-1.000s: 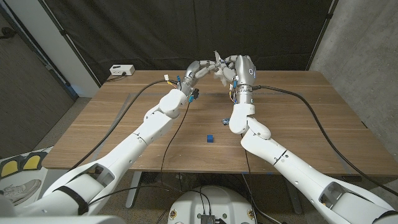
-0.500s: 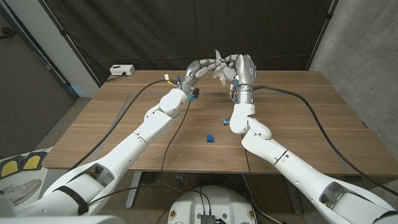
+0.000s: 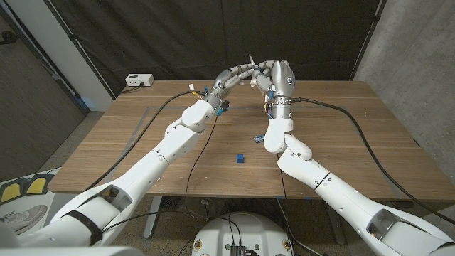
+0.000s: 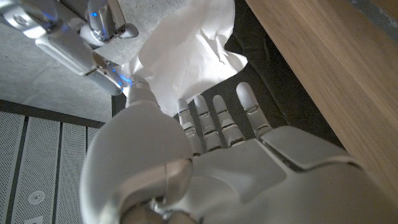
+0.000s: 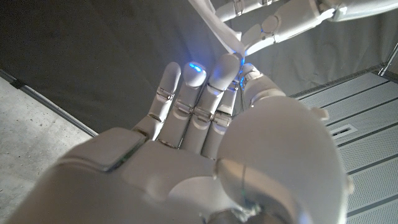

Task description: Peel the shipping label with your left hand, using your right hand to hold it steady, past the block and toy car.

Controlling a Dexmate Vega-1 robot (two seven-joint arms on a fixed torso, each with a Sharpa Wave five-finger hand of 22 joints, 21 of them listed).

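The left hand [image 3: 234, 75] and the right hand [image 3: 274, 77] meet fingertip to fingertip in the air above the far middle of the surface [image 3: 341, 135], both raised well off the wood. Between them is the shipping label [image 3: 250, 62], a crumpled piece of white paper that pokes up as a small point where the fingers come together. In the left wrist view the left hand [image 4: 205, 155] has the label [image 4: 189, 53] against its thumb and fingers, the sheet fanning out wrinkled beyond them, but the hand is opening and does not grip the paper. In the right wrist view the right hand [image 5: 199, 143] has its fingers close together and reaching up, with a strip of the label [image 5: 214, 25] at its fingertips; it appears to pinch the paper, though the contact itself is small and hard to read. The left hand [image 5: 280, 18] shows just past it.

Nearer the robot, a small blue block [image 3: 241, 158] lies on the surface, and a toy car [image 3: 257, 136] sits just beside the right forearm. A white box [image 3: 139, 80] rests at the far left corner.
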